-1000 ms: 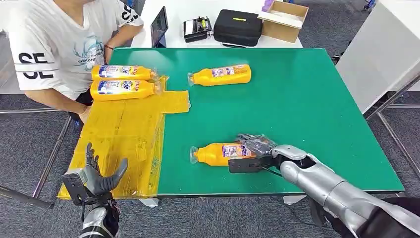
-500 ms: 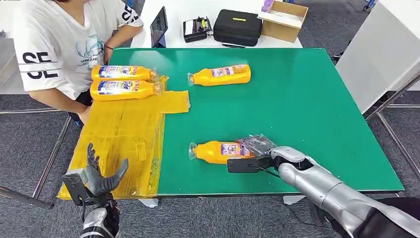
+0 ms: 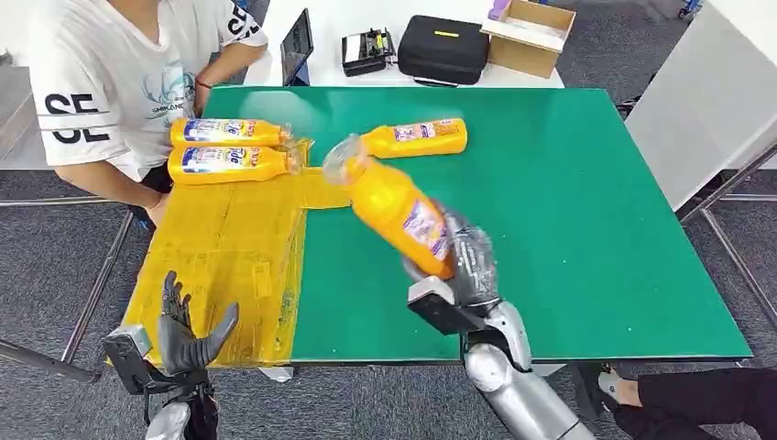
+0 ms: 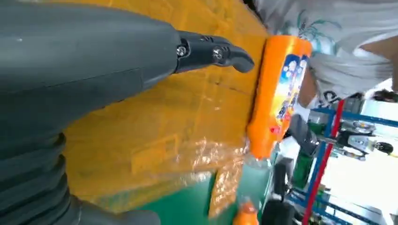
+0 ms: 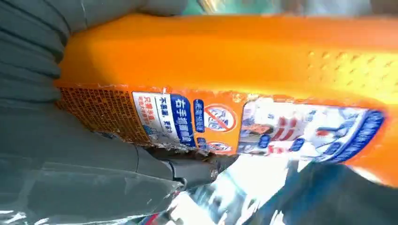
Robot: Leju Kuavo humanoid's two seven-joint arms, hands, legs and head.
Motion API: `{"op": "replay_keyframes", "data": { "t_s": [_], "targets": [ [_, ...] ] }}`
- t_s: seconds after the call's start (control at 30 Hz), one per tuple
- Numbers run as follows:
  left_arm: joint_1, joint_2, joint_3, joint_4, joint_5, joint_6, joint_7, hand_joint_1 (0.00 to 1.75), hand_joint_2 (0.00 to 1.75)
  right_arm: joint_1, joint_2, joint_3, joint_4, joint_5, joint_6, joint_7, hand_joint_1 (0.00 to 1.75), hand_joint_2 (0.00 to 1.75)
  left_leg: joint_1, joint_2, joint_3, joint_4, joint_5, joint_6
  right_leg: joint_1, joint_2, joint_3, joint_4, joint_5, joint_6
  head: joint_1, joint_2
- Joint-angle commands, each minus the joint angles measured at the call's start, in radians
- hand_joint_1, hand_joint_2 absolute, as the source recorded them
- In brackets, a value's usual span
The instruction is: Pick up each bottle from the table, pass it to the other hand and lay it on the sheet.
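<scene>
Floor: grey carpet point(image 3: 55, 266) is seen on both sides of the table and beyond it.
Table: a green top point(image 3: 586, 192) is carried on metal legs point(image 3: 92, 302).
Far bench: a white surface point(image 3: 330, 23) is set behind the green top; a black case point(image 3: 444, 48), an open cardboard box point(image 3: 530, 35), a small black device point(image 3: 368, 50) and a dark tablet point(image 3: 295, 46) are placed on it.
Side unit: a white cabinet point(image 3: 710, 101) is placed past the table's far right corner.
Person: a white printed T-shirt point(image 3: 101, 82) is seen at the table's far left corner.
Light: even, bright.

Two bottles point(image 3: 229, 149) on sheet point(image 3: 220, 266)
</scene>
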Motion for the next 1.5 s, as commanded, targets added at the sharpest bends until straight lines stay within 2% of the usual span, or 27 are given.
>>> {"op": "replay_keyframes", "data": {
  "t_s": [0.03,0.3,0.33,0.4,0.43,0.53,0.57,0.6,0.67,0.7,0.73,0.77,0.87,0.93,0.97,1.0,1.07,1.1,1.13,1.23,1.37,1.47,1.5],
  "targets": [
    [0.037,0.060,-0.209,-0.153,0.089,-0.069,0.077,0.00,1.75,0.116,0.179,-0.298,-0.051,-0.034,-0.037,-0.119,1.75,1.75,0.000,0.002,0.005,0.001,-0.003,0.001,0.000,0.000,0.006,-0.001,-0.002,-0.003,0.000,0.000],
    [0.055,0.095,-0.270,-0.179,0.178,-0.162,0.118,0.00,1.75,0.133,0.212,-0.304,0.079,-0.058,0.020,-0.171,1.75,1.75,-0.003,0.002,0.003,-0.001,-0.001,0.001,-0.003,0.001,0.003,-0.002,0.001,-0.001,0.000,0.000],
    [0.055,0.095,-0.271,-0.180,0.179,-0.162,0.118,0.00,1.75,0.135,0.216,-0.302,0.088,-0.059,0.017,-0.181,1.75,1.75,-0.001,0.004,0.009,-0.001,-0.004,0.001,-0.001,0.001,0.010,-0.003,-0.001,-0.004,0.000,0.000],
    [0.054,0.096,-0.272,-0.179,0.179,-0.162,0.118,0.00,1.75,0.135,0.220,-0.302,0.100,-0.059,0.011,-0.190,1.75,1.75,-0.002,0.005,0.009,-0.001,-0.004,0.001,-0.001,0.002,0.009,-0.003,-0.001,-0.003,0.000,0.000],
    [0.052,0.098,-0.276,-0.178,0.185,-0.169,0.121,0.00,1.75,0.133,0.229,-0.301,0.114,-0.065,0.021,-0.190,1.75,1.75,-0.003,0.003,0.003,-0.001,-0.001,0.001,-0.002,0.001,0.003,-0.002,0.001,-0.001,0.000,0.000],
    [0.037,0.111,-0.312,-0.157,0.197,-0.215,0.141,0.00,1.75,0.120,0.262,-0.227,0.278,-0.011,0.062,-0.214,1.75,1.75,-0.002,0.005,0.008,-0.001,-0.004,0.001,0.000,0.002,0.008,-0.003,0.000,-0.003,0.000,0.000],
    [0.027,0.121,-0.335,-0.139,0.196,-0.237,0.150,0.00,1.75,0.106,0.281,-0.189,0.364,0.018,0.036,-0.243,1.75,1.75,-0.001,0.007,0.012,-0.002,-0.005,0.001,0.001,0.003,0.011,-0.004,-0.001,-0.004,0.000,0.000],
    [0.023,0.122,-0.337,-0.129,0.195,-0.237,0.149,0.00,1.75,0.098,0.294,-0.181,0.403,0.021,0.009,-0.260,1.75,1.75,-0.002,0.006,0.007,-0.002,-0.002,0.001,0.000,0.003,0.007,-0.004,0.001,-0.002,0.000,0.000],
    [0.018,0.135,-0.357,-0.109,0.211,-0.275,0.157,0.00,1.75,0.073,0.310,-0.137,0.480,-0.001,0.031,-0.284,1.75,1.75,-0.001,0.006,0.007,-0.002,-0.002,0.000,0.000,0.004,0.007,-0.004,0.001,-0.002,0.000,0.000],
    [0.015,0.142,-0.367,-0.095,0.223,-0.299,0.161,0.00,1.75,0.063,0.316,-0.110,0.510,0.010,0.028,-0.288,1.75,1.75,-0.002,0.005,0.005,-0.002,-0.002,0.001,-0.001,0.003,0.004,-0.003,0.001,-0.001,0.000,0.000],
    [0.013,0.147,-0.375,-0.085,0.234,-0.321,0.167,0.00,1.75,0.055,0.326,-0.096,0.534,0.006,0.037,-0.290,1.75,1.75,-0.001,0.008,0.011,-0.002,-0.004,0.000,0.001,0.005,0.010,-0.004,0.000,-0.005,0.000,0.000],
    [0.008,0.156,-0.388,-0.065,0.272,-0.374,0.174,0.00,1.75,0.043,0.332,-0.071,0.563,0.006,0.040,-0.298,1.75,1.75,-0.002,0.008,0.009,-0.002,-0.003,0.000,0.000,0.005,0.007,-0.003,0.001,-0.003,0.000,0.000],
    [-0.005,0.168,-0.409,-0.023,0.272,-0.399,0.166,0.00,1.75,0.018,0.349,-0.023,0.624,0.015,0.044,-0.303,1.75,1.75,-0.002,0.006,0.005,-0.002,-0.002,0.000,-0.001,0.004,0.004,-0.003,0.002,-0.001,0.000,0.000],
    [-0.020,0.175,-0.429,0.022,0.307,-0.442,0.179,0.00,1.75,-0.003,0.361,0.023,0.681,0.033,0.040,-0.301,1.75,1.75,-0.001,0.009,0.010,-0.002,-0.004,0.000,0.000,0.006,0.009,-0.003,0.000,-0.004,0.000,0.000],
    [-0.029,0.180,-0.445,0.042,0.296,-0.444,0.176,0.00,1.75,-0.015,0.367,0.049,0.713,0.042,0.039,-0.301,1.75,1.75,-0.002,0.005,0.005,-0.002,-0.001,0.001,-0.001,0.003,0.004,-0.002,0.001,-0.001,0.000,0.000],
    [-0.036,0.187,-0.460,0.047,0.269,-0.436,0.165,0.00,1.75,-0.022,0.368,0.068,0.732,0.057,0.027,-0.299,1.75,1.75,-0.002,0.006,0.008,-0.002,-0.002,0.000,-0.001,0.004,0.007,-0.003,0.001,-0.003,0.000,0.000],
    [-0.038,0.185,-0.460,0.047,0.270,-0.436,0.165,0.00,1.75,-0.021,0.371,0.069,0.733,0.058,0.025,-0.299,1.75,1.75,-0.003,0.004,0.004,-0.002,-0.001,0.001,-0.002,0.002,0.003,-0.002,0.001,-0.001,0.000,0.000],
    [-0.042,0.185,-0.460,0.053,0.268,-0.432,0.165,0.00,1.75,-0.024,0.371,0.072,0.742,0.056,0.021,-0.300,1.75,1.75,-0.001,0.007,0.011,-0.002,-0.004,0.001,0.000,0.004,0.010,-0.004,0.000,-0.004,0.000,0.000],
    [-0.042,0.185,-0.460,0.053,0.268,-0.432,0.165,0.00,1.75,-0.024,0.371,0.072,0.742,0.056,0.021,-0.300,1.75,1.75,-0.003,0.004,0.005,-0.002,-0.002,0.001,-0.002,0.002,0.005,-0.002,0.001,-0.002,0.000,0.000],
    [-0.045,0.196,-0.481,0.060,0.255,-0.445,0.169,0.00,1.75,-0.035,0.372,0.099,0.763,0.058,0.046,-0.295,1.75,1.75,-0.002,0.004,0.004,-0.001,-0.002,0.001,-0.002,0.002,0.004,-0.002,0.001,-0.001,0.000,0.000],
    [-0.046,0.210,-0.503,0.079,0.253,-0.471,0.167,0.00,1.75,-0.048,0.382,0.121,0.794,0.064,0.049,-0.291,1.75,1.75,-0.001,0.006,0.010,-0.001,-0.004,0.000,0.000,0.004,0.009,-0.002,-0.001,-0.005,0.000,0.000],
    [-0.050,0.212,-0.511,0.089,0.226,-0.446,0.160,0.00,1.75,-0.057,0.388,0.147,0.823,0.073,0.048,-0.286,1.75,1.75,-0.002,0.004,0.004,-0.001,-0.002,0.001,-0.002,0.002,0.003,-0.002,0.001,-0.001,0.000,0.000],
    [-0.051,0.208,-0.509,0.093,0.223,-0.440,0.160,0.00,1.75,-0.057,0.387,0.156,0.828,0.079,0.049,-0.282,1.75,1.75,-0.001,0.006,0.007,-0.001,-0.003,0.000,0.000,0.003,0.006,-0.002,0.000,-0.003,0.000,0.000]
  ]
}}
